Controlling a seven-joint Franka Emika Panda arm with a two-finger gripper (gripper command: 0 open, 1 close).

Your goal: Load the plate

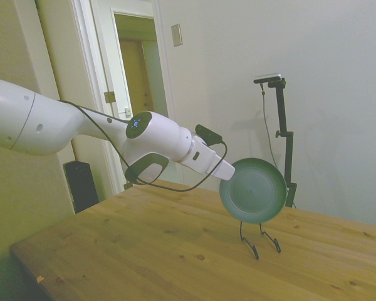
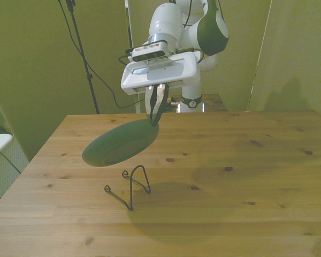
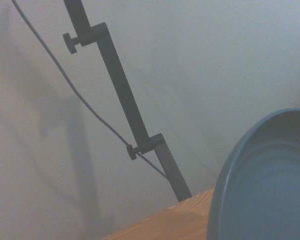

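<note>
Gripper (image 2: 155,110) jaws clamped on the rim of the plate (image 2: 121,143), holding it in the air, tilted, just above the wire stand (image 2: 129,184) on the surface (image 2: 246,176). In the side view the plate (image 1: 253,190) hangs right over the stand (image 1: 260,239), lower edge close to the wires but probably not seated yet. To do this well: turn the plate more upright, line its lower rim up with the gap between the stand's prongs, lower slowly till the rim drops in and leans on the back wire, and only then let go. The stand looks light, so a sideways nudge could tip or slide it. The plate is round, shallow, dark green, with a raised rim and a smooth glossy inside; the wrist view shows faint concentric rings on the plate (image 3: 270,190).
</note>
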